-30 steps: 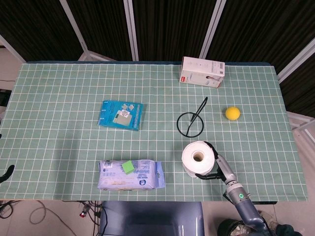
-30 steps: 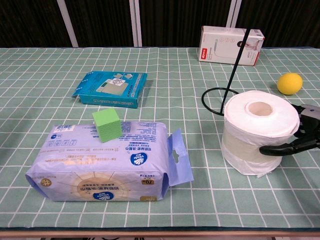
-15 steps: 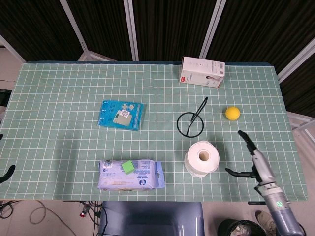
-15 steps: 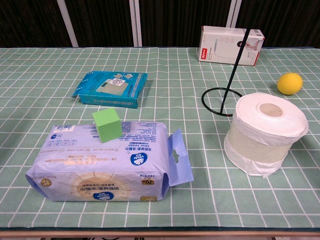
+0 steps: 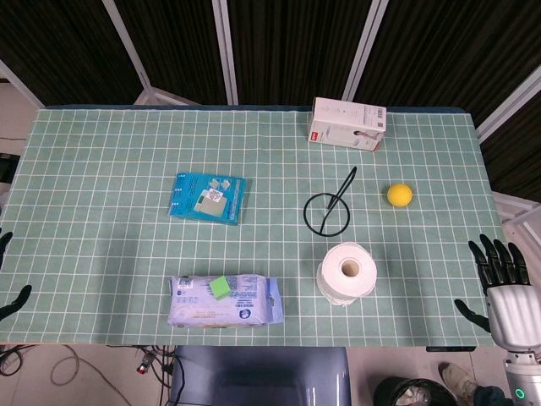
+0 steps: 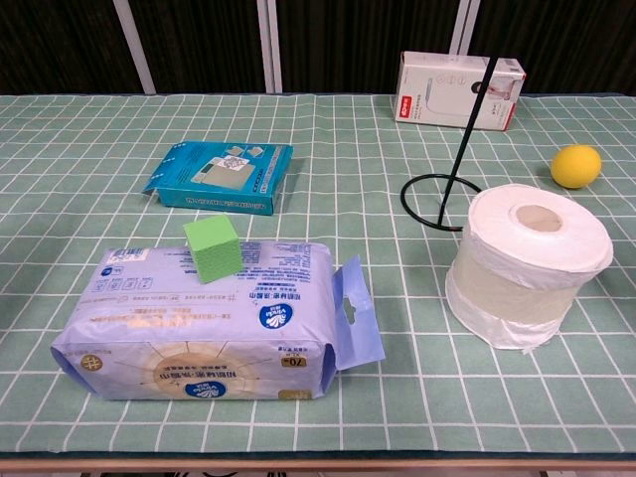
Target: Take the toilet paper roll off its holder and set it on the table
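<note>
Your right hand (image 5: 505, 288) hangs empty, fingers spread, over the table's (image 5: 110, 169) edge. The toilet paper roll (image 5: 347, 272) stands on end well to its left, free of the holder (image 5: 328, 211) just beyond. Your left hand (image 5: 7, 283) sits farther off, its grip unclear.

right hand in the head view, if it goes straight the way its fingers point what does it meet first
Probably nothing. The right hand sits open over the table's right edge, fingers pointing away from the robot along that edge; the way looks free, though depth is unclear.
</note>
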`<state>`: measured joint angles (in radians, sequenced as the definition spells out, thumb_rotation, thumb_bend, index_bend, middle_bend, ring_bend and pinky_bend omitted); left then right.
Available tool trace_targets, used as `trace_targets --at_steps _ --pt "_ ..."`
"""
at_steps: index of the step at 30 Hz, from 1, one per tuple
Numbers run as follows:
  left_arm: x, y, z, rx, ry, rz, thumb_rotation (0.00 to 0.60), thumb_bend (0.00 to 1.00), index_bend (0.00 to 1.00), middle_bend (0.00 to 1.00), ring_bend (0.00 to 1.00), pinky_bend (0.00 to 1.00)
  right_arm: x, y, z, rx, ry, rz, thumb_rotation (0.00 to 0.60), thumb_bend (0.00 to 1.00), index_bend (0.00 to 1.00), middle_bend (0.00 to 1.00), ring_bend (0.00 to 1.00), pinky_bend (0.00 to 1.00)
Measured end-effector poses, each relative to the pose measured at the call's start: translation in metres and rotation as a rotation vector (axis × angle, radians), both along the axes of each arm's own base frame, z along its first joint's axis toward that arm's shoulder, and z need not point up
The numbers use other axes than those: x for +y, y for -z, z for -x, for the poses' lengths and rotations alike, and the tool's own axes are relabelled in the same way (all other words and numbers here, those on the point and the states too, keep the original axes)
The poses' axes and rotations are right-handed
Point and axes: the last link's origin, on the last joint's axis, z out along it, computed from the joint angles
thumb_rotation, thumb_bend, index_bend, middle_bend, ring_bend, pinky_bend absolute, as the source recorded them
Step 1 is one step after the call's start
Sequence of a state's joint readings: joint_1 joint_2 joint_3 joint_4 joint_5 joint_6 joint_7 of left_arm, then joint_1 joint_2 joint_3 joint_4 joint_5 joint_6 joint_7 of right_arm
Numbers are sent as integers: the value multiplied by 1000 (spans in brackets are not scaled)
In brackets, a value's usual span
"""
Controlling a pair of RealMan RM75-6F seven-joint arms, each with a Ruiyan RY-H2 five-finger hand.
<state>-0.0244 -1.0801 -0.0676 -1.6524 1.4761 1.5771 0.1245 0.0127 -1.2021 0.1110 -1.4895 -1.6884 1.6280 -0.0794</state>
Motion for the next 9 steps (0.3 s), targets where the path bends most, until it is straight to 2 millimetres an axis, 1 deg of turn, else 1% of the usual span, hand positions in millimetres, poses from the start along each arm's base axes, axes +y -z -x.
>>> trace_targets --at_steps 4,9 --pt "-3 1 -4 5 25 1 600 241 35 0 0 0 3 13 4 27 3 -32 600 0 0 0 5 0" --pt "-4 3 -6 8 41 11 600 241 35 0 0 0 3 18 4 26 3 -51 600 0 0 0 5 0"
